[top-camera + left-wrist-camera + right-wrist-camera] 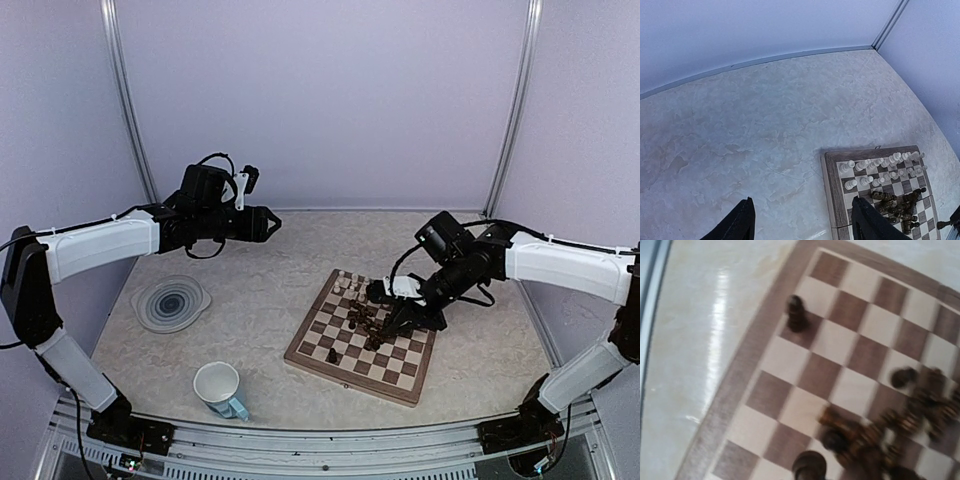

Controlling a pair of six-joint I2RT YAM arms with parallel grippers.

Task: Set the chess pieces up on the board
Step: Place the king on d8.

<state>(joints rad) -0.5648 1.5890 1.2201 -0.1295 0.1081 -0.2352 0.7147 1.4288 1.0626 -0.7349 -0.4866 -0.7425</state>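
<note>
Top external, right claw [386, 322] low over board [348, 377]

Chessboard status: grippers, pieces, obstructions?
Left gripper open, raised aside. Right gripper shut, down at the dark heap on the board. White pieces lined up in two rows. Mug, plate sit clear.

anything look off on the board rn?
Yes. The dark pieces lie in a jumbled heap in the middle of the board, several of them tipped over rather than standing on their own squares. A lone dark piece stands apart near the near edge. The white pieces stand in two tidy rows along the far edge.
</note>
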